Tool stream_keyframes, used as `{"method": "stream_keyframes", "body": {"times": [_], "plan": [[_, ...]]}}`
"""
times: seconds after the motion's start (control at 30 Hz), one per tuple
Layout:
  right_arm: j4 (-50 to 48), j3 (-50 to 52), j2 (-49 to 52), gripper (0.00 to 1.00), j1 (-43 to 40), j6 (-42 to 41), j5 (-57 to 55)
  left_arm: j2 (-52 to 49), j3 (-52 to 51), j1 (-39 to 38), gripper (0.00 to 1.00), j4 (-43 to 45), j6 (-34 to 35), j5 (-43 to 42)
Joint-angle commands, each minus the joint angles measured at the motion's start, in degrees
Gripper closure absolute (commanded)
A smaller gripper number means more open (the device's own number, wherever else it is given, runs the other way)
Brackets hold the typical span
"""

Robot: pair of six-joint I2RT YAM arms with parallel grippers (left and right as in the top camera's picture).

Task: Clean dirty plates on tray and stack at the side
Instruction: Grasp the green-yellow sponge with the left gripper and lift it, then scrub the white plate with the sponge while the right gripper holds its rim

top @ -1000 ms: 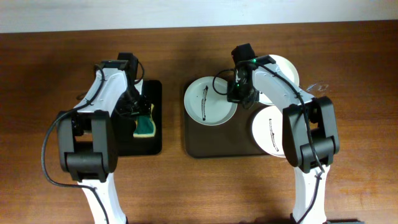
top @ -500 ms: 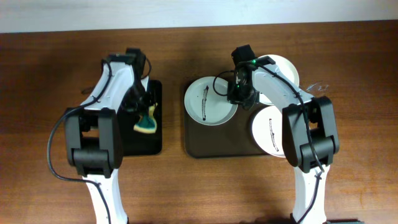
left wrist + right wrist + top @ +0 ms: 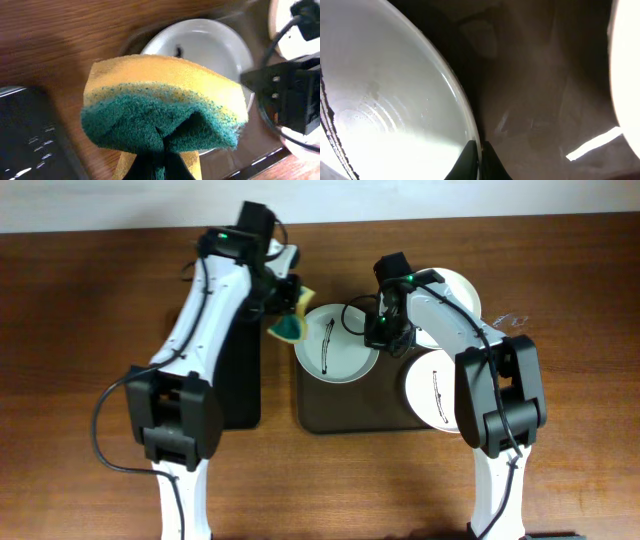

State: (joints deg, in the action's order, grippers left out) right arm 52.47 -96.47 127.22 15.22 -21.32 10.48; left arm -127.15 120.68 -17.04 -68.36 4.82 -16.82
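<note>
Three white plates sit on the dark brown tray (image 3: 340,405). The left plate (image 3: 335,343) has a black streak down its middle; it fills the left of the right wrist view (image 3: 385,100). My right gripper (image 3: 385,332) is shut on this plate's right rim (image 3: 476,150). A second streaked plate (image 3: 435,388) lies at the tray's right, a third plate (image 3: 460,298) behind my right arm. My left gripper (image 3: 283,312) is shut on a yellow and green sponge (image 3: 290,323), folded in the left wrist view (image 3: 160,110), held at the left plate's upper left edge (image 3: 210,45).
A narrower black tray (image 3: 238,380) lies left of the brown tray, partly under my left arm; its corner shows in the left wrist view (image 3: 30,135). Bare wooden table surrounds both trays. A small clear wrapper (image 3: 512,321) lies at the right.
My left gripper has lifted the sponge off the black tray and carried it up and right to the left plate's edge. My right gripper has stayed on the plate rim.
</note>
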Motion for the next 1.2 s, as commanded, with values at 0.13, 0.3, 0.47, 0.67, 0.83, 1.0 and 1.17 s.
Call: {"method": "stream_keyframes", "body": {"times": [0.13,0.3,0.47,0.67,0.83,1.0,1.17], "plan": [[-4.68,5.66,0.76,0.96,-3.45,3.98,14.78,-12.92,1.01,-4.83,1.00,3.91,5.18,-1.07],[-6.03,6.80,0.76,0.96,-4.90,4.83,17.59,-16.31,1.01,-5.51,1.00,5.16,8.87,-2.56],[-6.21,6.80,0.76,0.96,-4.59,4.83,17.55,-16.31,1.03,-10.12,1.00,5.92,8.90,-14.23],[-6.01,6.80,0.76,0.96,-4.59,4.81,17.38,-16.31,1.03,-8.50,1.00,16.90,28.72,12.66],[-6.03,6.82,0.76,0.96,-4.59,4.79,17.16,-16.31,1.03,-8.39,1.00,12.02,41.64,15.76],[-6.05,6.82,0.76,0.96,-4.59,4.79,17.14,-16.24,2.16,-6.80,1.00,0.72,48.46,11.80],[-6.08,6.82,0.76,0.96,-4.59,4.79,17.14,-16.20,3.02,-5.11,1.00,-0.31,49.09,3.19]]}}
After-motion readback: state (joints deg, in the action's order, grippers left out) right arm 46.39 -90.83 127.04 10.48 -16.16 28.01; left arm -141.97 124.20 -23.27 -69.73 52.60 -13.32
